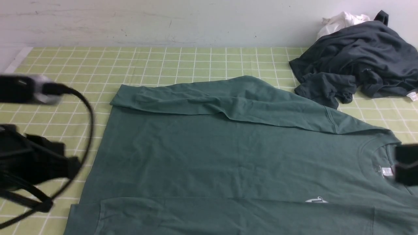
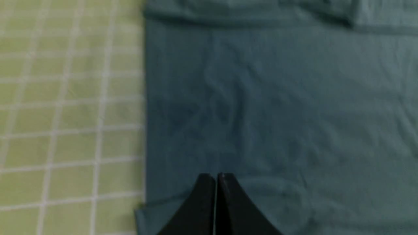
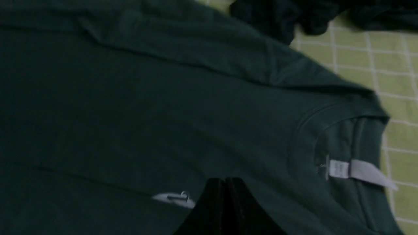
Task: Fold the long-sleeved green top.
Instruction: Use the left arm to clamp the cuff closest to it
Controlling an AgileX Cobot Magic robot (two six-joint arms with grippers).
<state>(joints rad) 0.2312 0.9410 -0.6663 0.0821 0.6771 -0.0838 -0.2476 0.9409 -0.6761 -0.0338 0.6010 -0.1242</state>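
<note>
The green long-sleeved top (image 1: 228, 153) lies flat on the checked mat, neck to the right, hem to the left. Its far sleeve (image 1: 209, 98) is folded across the body, and a near fold (image 1: 228, 212) lies along the front edge. The white neck label (image 1: 387, 171) and the small chest logo (image 1: 316, 200) show. My left gripper (image 2: 216, 176) is shut and empty, hovering over the hem end of the top (image 2: 277, 107). My right gripper (image 3: 225, 179) is shut and empty above the chest of the top (image 3: 163, 107), near the logo (image 3: 174, 198) and the label (image 3: 356, 169).
A dark charcoal-grey garment (image 1: 356, 62) is heaped at the back right with a small white cloth (image 1: 341, 21) behind it. The yellow-green checked mat (image 1: 163, 62) covers the table up to a pale wall. My left arm and its cable (image 1: 75, 130) hang at the left.
</note>
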